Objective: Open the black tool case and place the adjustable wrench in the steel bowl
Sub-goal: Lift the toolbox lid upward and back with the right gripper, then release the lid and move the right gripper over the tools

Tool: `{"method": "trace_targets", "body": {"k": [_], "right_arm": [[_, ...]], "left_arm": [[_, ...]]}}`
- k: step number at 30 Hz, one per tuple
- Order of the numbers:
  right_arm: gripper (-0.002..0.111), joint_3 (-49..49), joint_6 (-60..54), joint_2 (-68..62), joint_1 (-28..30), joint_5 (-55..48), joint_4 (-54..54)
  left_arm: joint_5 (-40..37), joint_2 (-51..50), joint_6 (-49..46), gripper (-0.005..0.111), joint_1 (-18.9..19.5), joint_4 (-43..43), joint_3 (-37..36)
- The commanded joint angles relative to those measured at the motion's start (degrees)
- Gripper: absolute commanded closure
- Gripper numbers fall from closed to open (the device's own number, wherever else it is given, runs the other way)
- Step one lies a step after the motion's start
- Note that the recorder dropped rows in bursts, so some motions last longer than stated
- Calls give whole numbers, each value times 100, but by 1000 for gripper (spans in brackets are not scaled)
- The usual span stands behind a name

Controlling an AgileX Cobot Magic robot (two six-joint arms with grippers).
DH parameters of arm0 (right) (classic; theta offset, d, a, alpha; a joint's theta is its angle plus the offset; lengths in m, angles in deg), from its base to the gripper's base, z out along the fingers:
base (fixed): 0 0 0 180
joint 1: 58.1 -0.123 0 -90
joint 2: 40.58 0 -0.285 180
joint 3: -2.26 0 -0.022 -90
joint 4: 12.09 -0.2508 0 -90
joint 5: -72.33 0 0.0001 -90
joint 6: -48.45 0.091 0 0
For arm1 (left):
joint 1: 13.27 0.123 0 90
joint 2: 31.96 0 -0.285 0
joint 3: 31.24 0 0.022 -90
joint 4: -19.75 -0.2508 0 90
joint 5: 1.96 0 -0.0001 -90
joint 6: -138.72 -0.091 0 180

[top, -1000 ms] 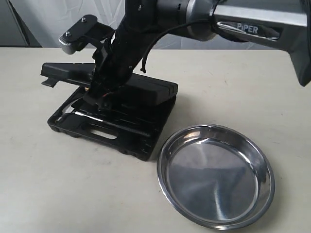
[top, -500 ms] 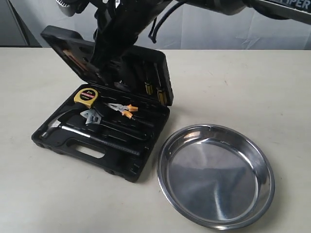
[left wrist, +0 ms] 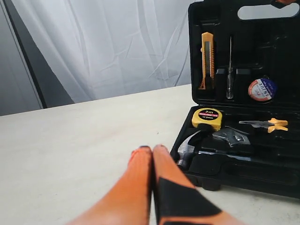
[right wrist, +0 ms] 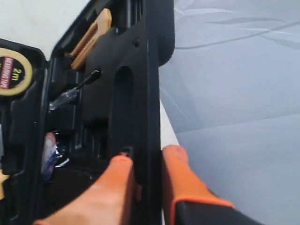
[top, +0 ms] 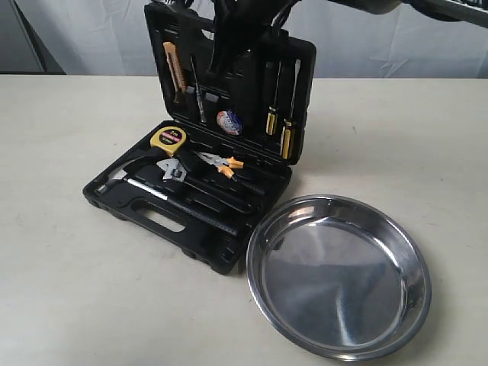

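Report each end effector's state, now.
Left end effector: closed, holding nothing.
Right end effector: closed on the raised lid edge of the black tool case.

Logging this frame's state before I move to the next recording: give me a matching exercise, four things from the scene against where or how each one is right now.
Things:
1. adjustable wrench
2. steel bowl
3. orange utility knife
4. right gripper

States:
A. clipped in the raised lid of the black tool case
B. empty, on the table beside the case
C. fingers on either side of the lid's edge
D. lying in the case's base next to the yellow tape measure

Pairs: 1-D, 2-B, 3-A, 4-C.
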Motion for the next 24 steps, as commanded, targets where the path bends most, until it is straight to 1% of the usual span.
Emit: {"method": "trace_targets", "body": {"k": [1,2,3,4,9,13,14,16,17,18,21,22,24], "right_arm": [[75,76,499,-156,96,-378,877],[68,76,854,-156,96,-363,1205],[67,76,1094,-156,96,-363,1393],[66,76,1593,-156,96,-409,1821],[66,76,3184,-156,96,-663,2937],[66,76,4017,-156,96,-925,3253],[66,76,4295,-156,96,-912,2988],[68,76,4016,-156,96,-648,1990],[71,76,3528,-163,96,-510,1218],[78,76,2853,-197,96,-344,361],[110,76,854,-381,96,-31,-2093],[108,76,129,-477,96,6,-2953],[108,76,-1259,-645,51,-198,-4496]], "left_arm": [[36,-20,-2,106,-21,15,12],[36,-20,-2,106,-21,15,12],[36,-20,-2,106,-21,15,12],[36,-20,-2,106,-21,15,12],[36,-20,-2,106,-21,15,12],[36,-20,-2,106,-21,15,12],[36,-20,-2,106,-21,15,12],[36,-20,-2,106,-21,15,12],[36,-20,-2,106,-21,15,12],[36,-20,-2,106,-21,15,12],[36,-20,-2,106,-21,15,12],[36,-20,-2,106,-21,15,12],[36,-20,-2,106,-21,15,12]]}}
